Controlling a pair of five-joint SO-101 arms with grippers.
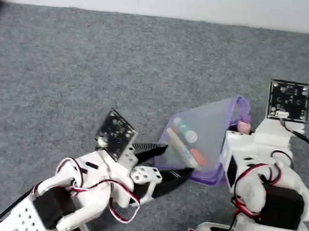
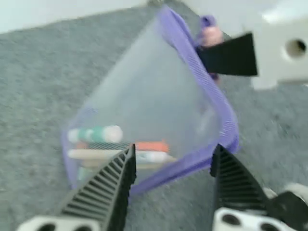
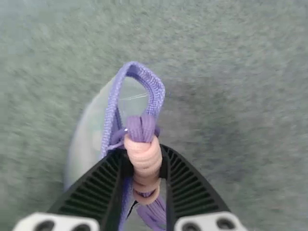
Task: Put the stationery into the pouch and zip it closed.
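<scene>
The left gripper (image 2: pixel 174 151) is spread wide, its jaws straddling the lower edge of the purple pouch (image 2: pixel 159 96). Blur makes it hard to say whether either pad touches the fabric. The pouch hangs in the air right of the carpet's (image 1: pixel 94 58) centre, nearer the front edge than the back, with the stationery (image 2: pixel 98 134) bunched at the end by that gripper. At the pouch's opposite corner, the right gripper (image 3: pixel 143 155) is clamped on the pink zip pull (image 3: pixel 144 173).

The main risk, I judge, is that with nothing pinning the left end, a tug on the pull swings the whole pouch through the air instead of running the slider. The cord-wound pull could also slip from the jaws under load.
</scene>
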